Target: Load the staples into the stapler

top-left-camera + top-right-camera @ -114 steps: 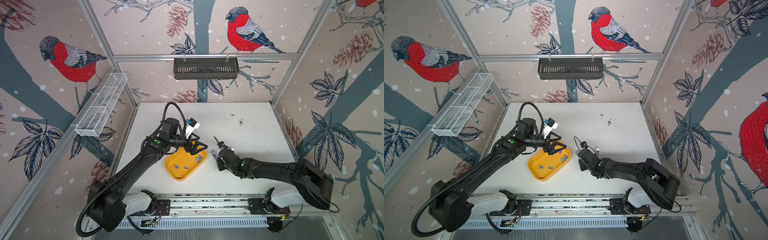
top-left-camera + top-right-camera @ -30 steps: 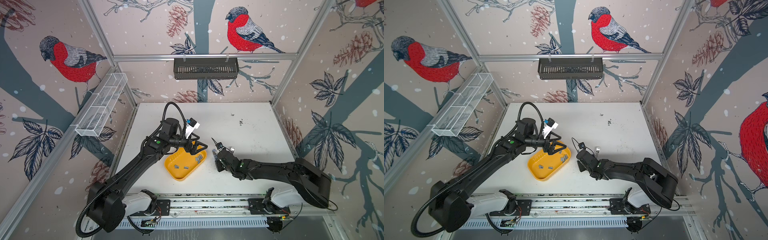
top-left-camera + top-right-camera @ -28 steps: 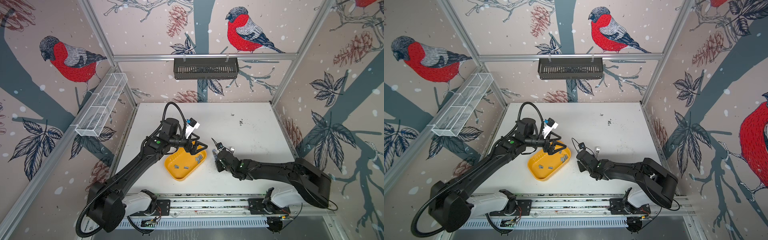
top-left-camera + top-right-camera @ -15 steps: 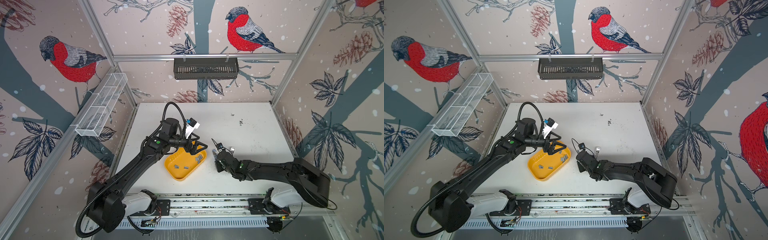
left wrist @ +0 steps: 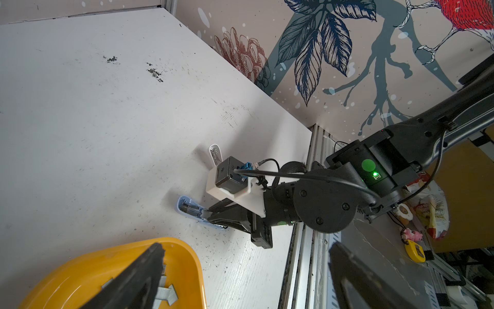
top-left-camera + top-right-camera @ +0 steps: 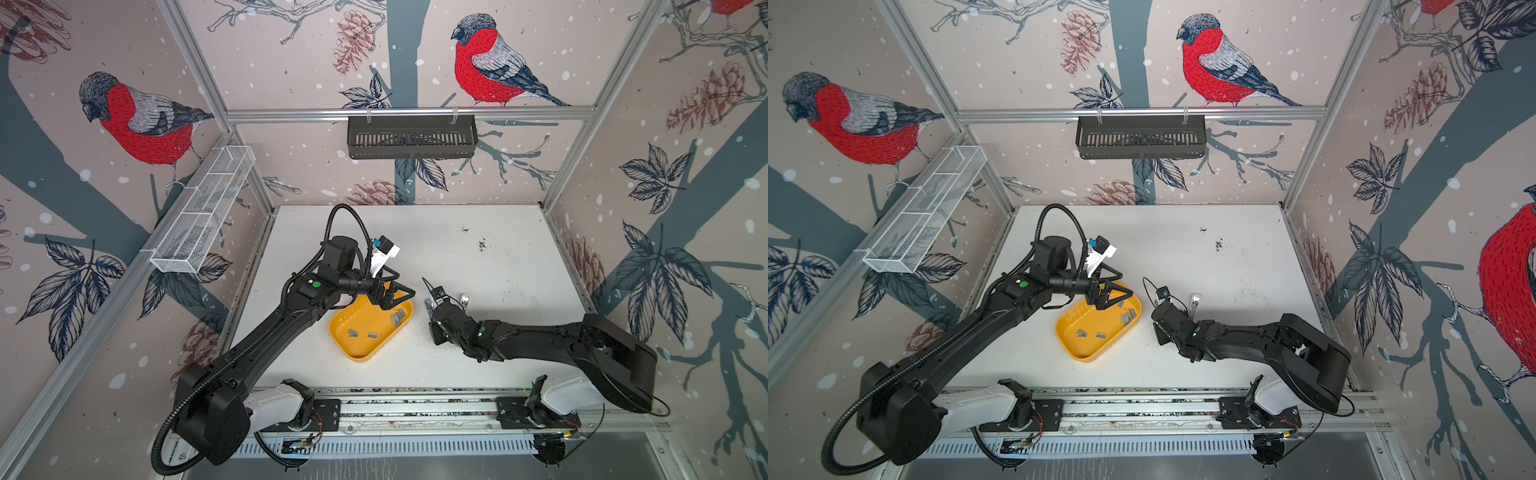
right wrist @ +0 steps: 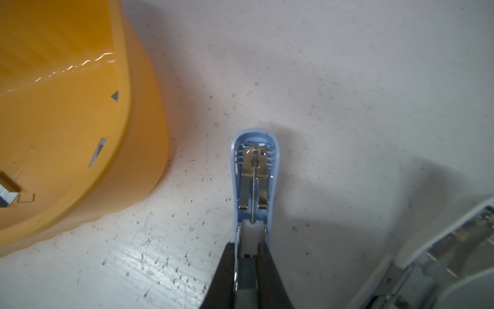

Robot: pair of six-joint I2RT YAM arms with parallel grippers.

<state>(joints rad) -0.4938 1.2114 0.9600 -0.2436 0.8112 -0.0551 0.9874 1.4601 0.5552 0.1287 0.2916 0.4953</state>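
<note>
Yellow glossy plastic tray [image 6: 380,348] holds the staples [image 6: 397,318], small grey blocks, mostly near its 2 o'clock corner in both top views, below the widely spread left gripper [image 6: 400,300]. Only the right wrist view shows the stapler [image 7: 255,171] clearly: rounded pale blue shell, flat metal plates, thin spring, with the right gripper [image 7: 247,250] pinching a small grey block of staples at its narrow end, probably the hinge side. In the top views it is a small speck at the tray's 3 o'clock.
</note>
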